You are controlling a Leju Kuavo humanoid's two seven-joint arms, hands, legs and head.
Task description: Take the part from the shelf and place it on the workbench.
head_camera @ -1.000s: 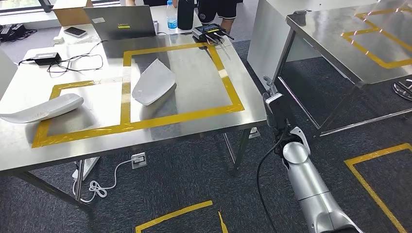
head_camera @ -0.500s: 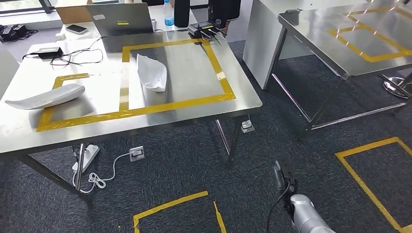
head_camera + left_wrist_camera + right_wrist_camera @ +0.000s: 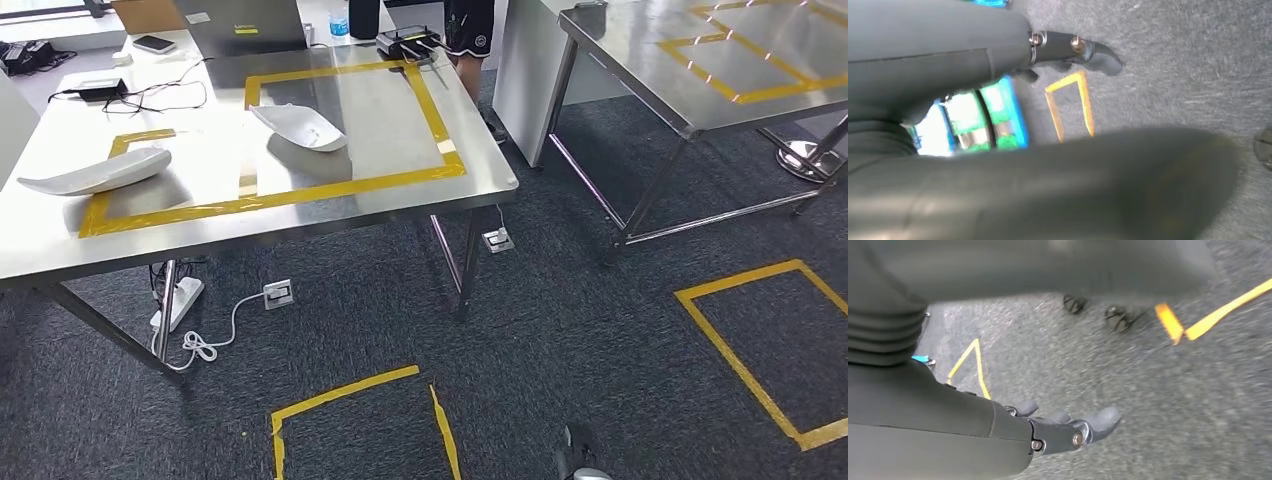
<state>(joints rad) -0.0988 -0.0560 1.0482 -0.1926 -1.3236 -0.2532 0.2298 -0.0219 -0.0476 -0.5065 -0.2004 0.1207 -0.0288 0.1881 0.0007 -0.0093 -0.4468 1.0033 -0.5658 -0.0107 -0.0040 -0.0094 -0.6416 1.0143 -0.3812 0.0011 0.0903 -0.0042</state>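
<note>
Hanging over the carpet, the left hand (image 3: pixel 998 65) and right hand (image 3: pixel 1013 425) carry nothing, fingers loosely apart. One white part (image 3: pixel 298 127) lies inside the yellow tape on the desk (image 3: pixel 480 185), seemingly delivered there.

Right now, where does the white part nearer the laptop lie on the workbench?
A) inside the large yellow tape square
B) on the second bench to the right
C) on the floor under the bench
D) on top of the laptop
A: in the head view the white part rests on the workbench inside the large yellow tape square.
</note>
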